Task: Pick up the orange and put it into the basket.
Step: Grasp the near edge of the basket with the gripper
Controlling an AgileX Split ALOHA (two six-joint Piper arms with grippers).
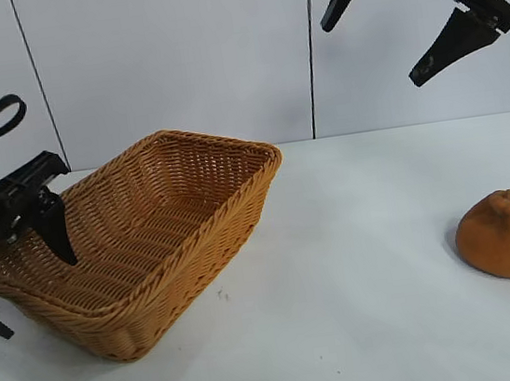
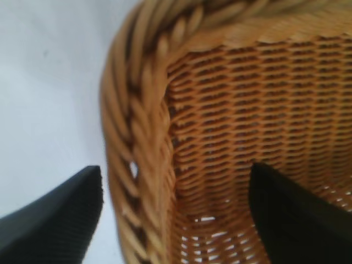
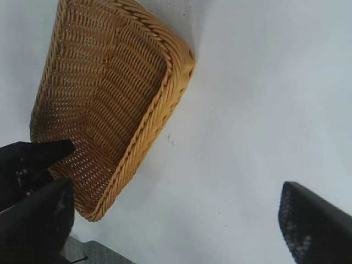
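The orange (image 1: 505,235), rough-skinned with a knobbly neck, rests on the white table at the right, far from both grippers. The tan wicker basket (image 1: 196,245) stands at the left. My left gripper (image 1: 22,277) is low at the basket's left end, open and straddling the braided rim (image 2: 137,110). One finger (image 2: 297,214) is inside the basket and the other (image 2: 60,220) is outside, neither touching the weave. My right gripper (image 1: 373,53) hangs high at the upper right, wide open and empty. In the right wrist view the orange is out of view, with the basket (image 3: 159,104) far below the right gripper (image 3: 176,214).
White table (image 1: 348,328) lies between the basket and the orange. A pale panelled wall (image 1: 172,60) stands behind the table. A grey table edge (image 3: 99,253) shows in the right wrist view, along with the left arm (image 3: 27,162) at the basket's end.
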